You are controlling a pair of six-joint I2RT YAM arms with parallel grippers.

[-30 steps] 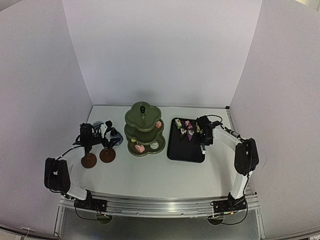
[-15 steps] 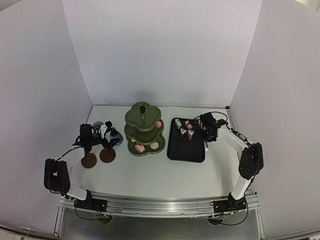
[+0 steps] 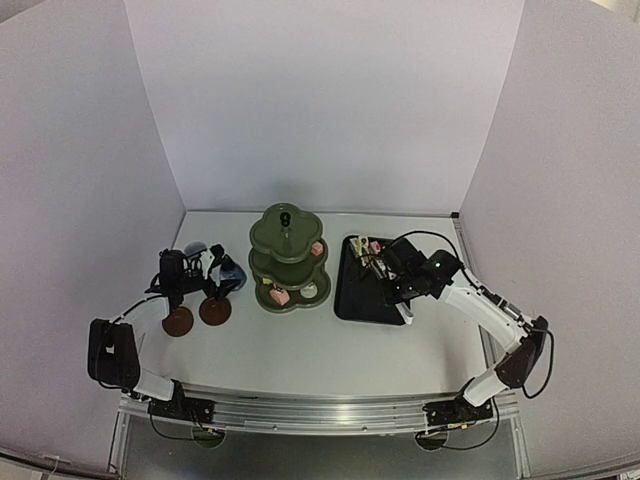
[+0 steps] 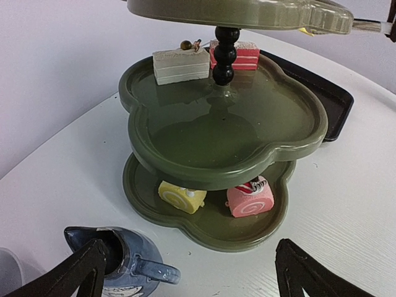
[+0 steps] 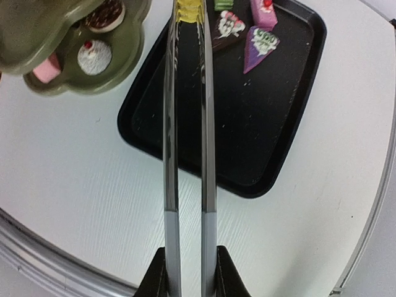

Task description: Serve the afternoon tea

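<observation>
The olive-green three-tier stand (image 3: 288,258) stands mid-table and also shows in the left wrist view (image 4: 223,133). Its middle tier holds a white cake (image 4: 181,64) and a red cake (image 4: 241,54). Its bottom tier holds a yellow roll (image 4: 181,197) and a pink roll (image 4: 250,198). My left gripper (image 3: 215,270) is open, with the small blue jug (image 4: 120,263) beside its left finger. The pale cup (image 3: 195,249) stands behind, and two brown coasters (image 3: 178,320) (image 3: 214,311) lie in front. My right gripper (image 5: 190,266) is shut on metal tongs (image 5: 189,124), whose empty yellow tips are above the tray.
The black tray (image 5: 247,124) lies right of the stand (image 3: 372,290). A purple wedge (image 5: 261,44), a brown cake (image 5: 228,26) and a pink cake (image 5: 263,9) lie at its far end. A white cupcake (image 5: 94,55) and a chocolate donut (image 5: 105,13) sit on the stand. White walls enclose three sides.
My right gripper has moved from the tray's back right toward its near side, and the arm's elbow has swung out to the right. The left arm has not moved.
</observation>
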